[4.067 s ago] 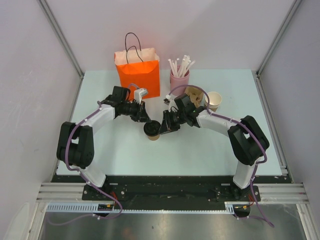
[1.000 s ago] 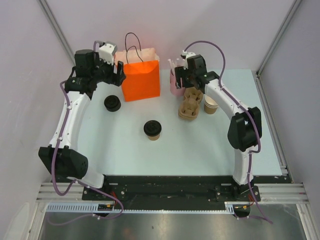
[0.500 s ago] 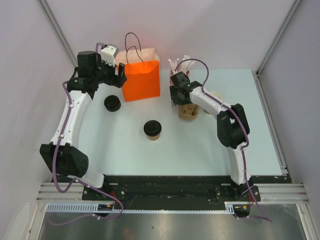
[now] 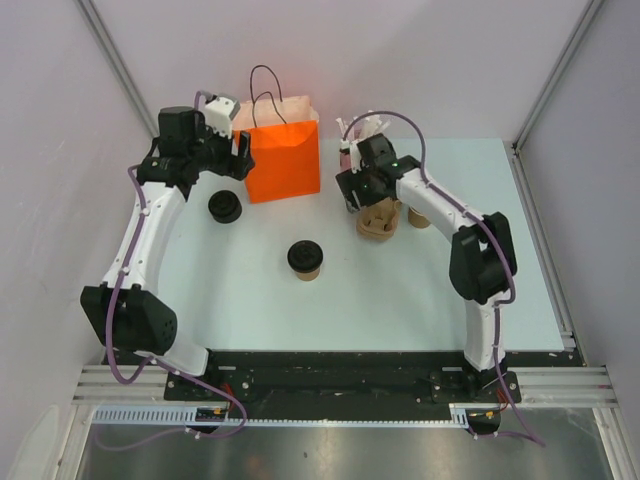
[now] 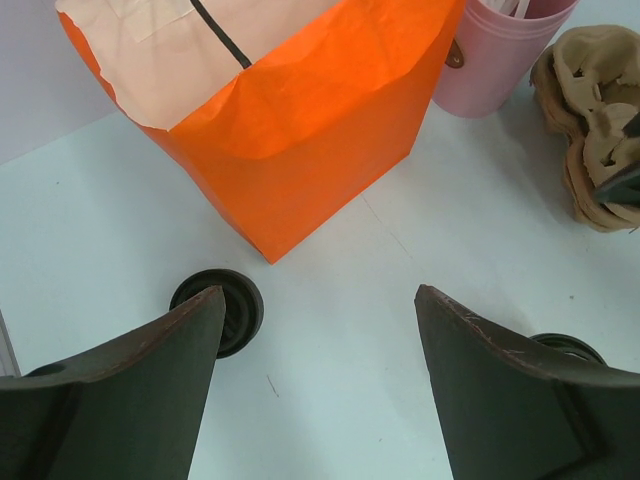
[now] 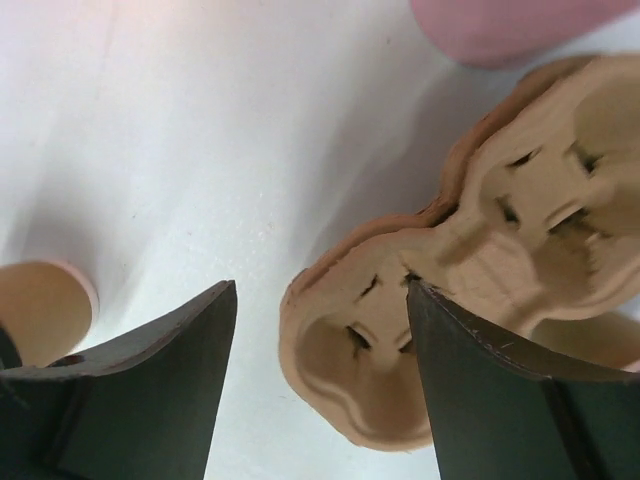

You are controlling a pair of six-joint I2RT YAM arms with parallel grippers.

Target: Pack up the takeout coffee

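Takeout coffee (image 4: 304, 259) sits apart from right gripper (image 6: 320, 300) (jaws spread).

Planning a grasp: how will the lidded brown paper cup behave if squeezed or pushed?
The small brown paper cup with black lid stands upright, so a high push may tip it. Its paper wall probably dents under hard squeezing.

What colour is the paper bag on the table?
The bag is bright orange, pale inside; clearest in the left wrist view.
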